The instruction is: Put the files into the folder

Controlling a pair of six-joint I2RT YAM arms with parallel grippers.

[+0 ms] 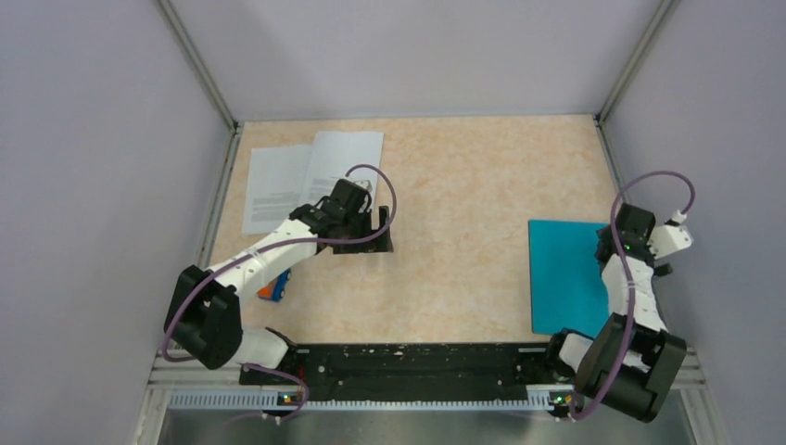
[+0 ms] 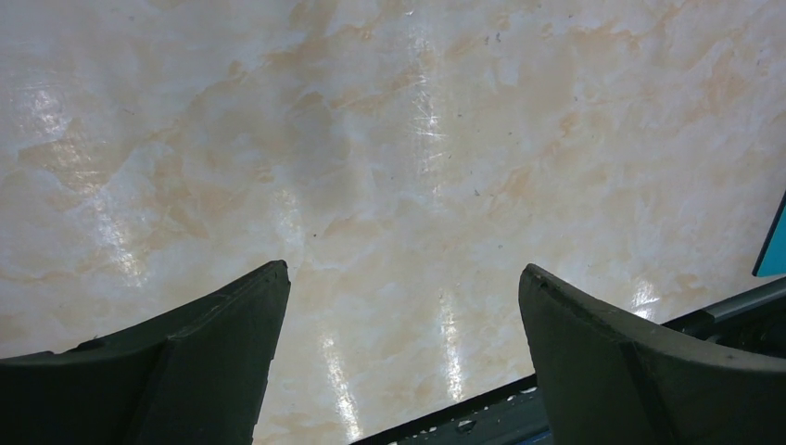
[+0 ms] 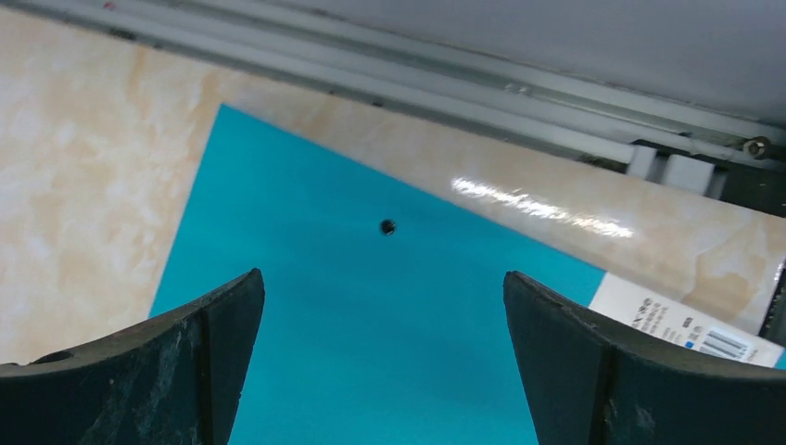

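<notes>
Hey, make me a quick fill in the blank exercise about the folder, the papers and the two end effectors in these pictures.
The folder lies flat and ____ on the table. The right end effector hangs over the ____. The files lie in the table's far ____ corner. The left end effector is ____ and holds nothing.
Missing words: closed; folder; left; open.
</notes>
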